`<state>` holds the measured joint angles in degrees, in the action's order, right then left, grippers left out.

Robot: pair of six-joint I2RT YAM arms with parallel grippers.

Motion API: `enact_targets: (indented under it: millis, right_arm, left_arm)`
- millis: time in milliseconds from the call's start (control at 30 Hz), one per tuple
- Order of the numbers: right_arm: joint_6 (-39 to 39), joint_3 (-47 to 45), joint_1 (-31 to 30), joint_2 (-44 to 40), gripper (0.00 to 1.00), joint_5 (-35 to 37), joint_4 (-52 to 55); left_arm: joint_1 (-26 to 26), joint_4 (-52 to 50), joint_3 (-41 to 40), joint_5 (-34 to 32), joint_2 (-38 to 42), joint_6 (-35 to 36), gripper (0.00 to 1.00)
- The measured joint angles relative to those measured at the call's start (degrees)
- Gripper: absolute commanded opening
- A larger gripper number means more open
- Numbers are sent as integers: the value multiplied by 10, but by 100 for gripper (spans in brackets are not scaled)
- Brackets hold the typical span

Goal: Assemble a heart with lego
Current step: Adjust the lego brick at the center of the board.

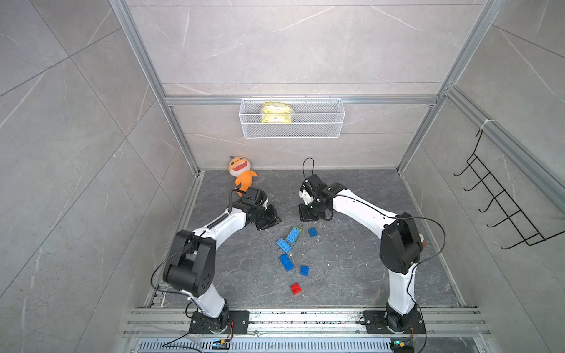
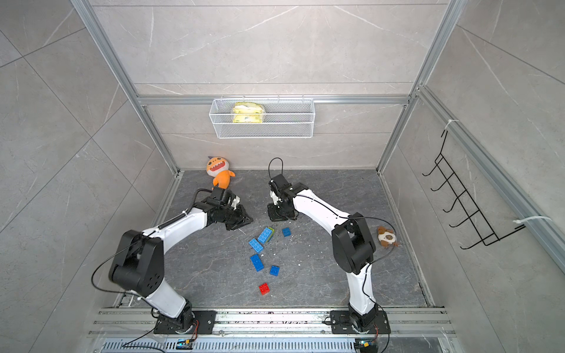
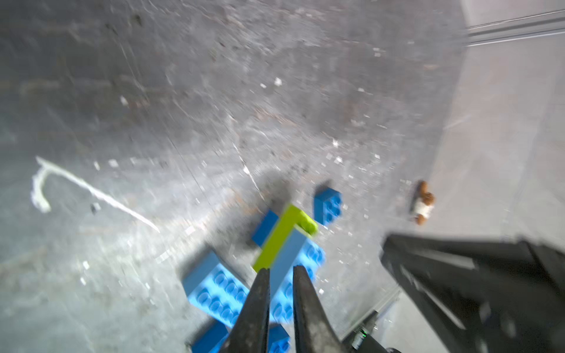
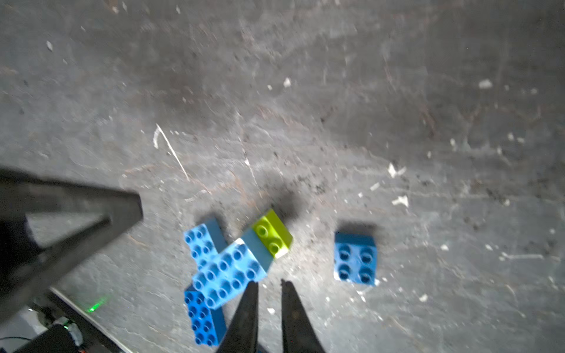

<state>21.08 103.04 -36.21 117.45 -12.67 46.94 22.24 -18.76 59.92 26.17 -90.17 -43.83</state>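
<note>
Loose lego lies mid-floor; no heart is in view. A blue long brick (image 1: 293, 234) sits on a lime-green brick (image 3: 284, 232), with a blue square (image 1: 312, 232) to its right. Nearer the front lie two blue long bricks (image 1: 283, 245) (image 1: 286, 262), another blue square (image 1: 304, 270) and a red square (image 1: 295, 288). My left gripper (image 1: 275, 220) (image 3: 281, 267) hovers behind-left of the stacked pair, shut and empty. My right gripper (image 1: 307, 216) (image 4: 269, 281) hangs behind the bricks with its fingers close together, holding nothing.
An orange plush fish (image 1: 241, 174) lies at the back left, close behind my left wrist. A brown plush (image 2: 386, 237) lies by the right arm. A wire basket (image 1: 292, 131) and a black hook rack (image 1: 501, 195) hang on the walls.
</note>
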Motion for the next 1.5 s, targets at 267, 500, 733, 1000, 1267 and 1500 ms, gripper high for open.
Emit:
enact_targets:
  millis: [267,500,733,1000,1267,1500]
  right_arm:
    - [-19,130,-3,126,15,-56,26]
    - [-29,96,-3,141,15,-77,42]
    - [-38,30,-2,131,16,-74,43]
    - [-42,-36,-1,79,16,-57,38]
    - [-42,-76,-1,33,17,-51,33]
    - [-42,-121,-1,-7,17,-49,25]
  left_arm:
    - [87,31,-95,5,147,-54,15]
    - [152,53,-104,-4,118,-86,14]
    - [155,67,-110,-8,85,-98,14]
    - [155,70,-110,-16,65,-97,15]
    - [155,72,-110,-32,59,-97,16]
    - [149,72,-110,-51,59,-97,23]
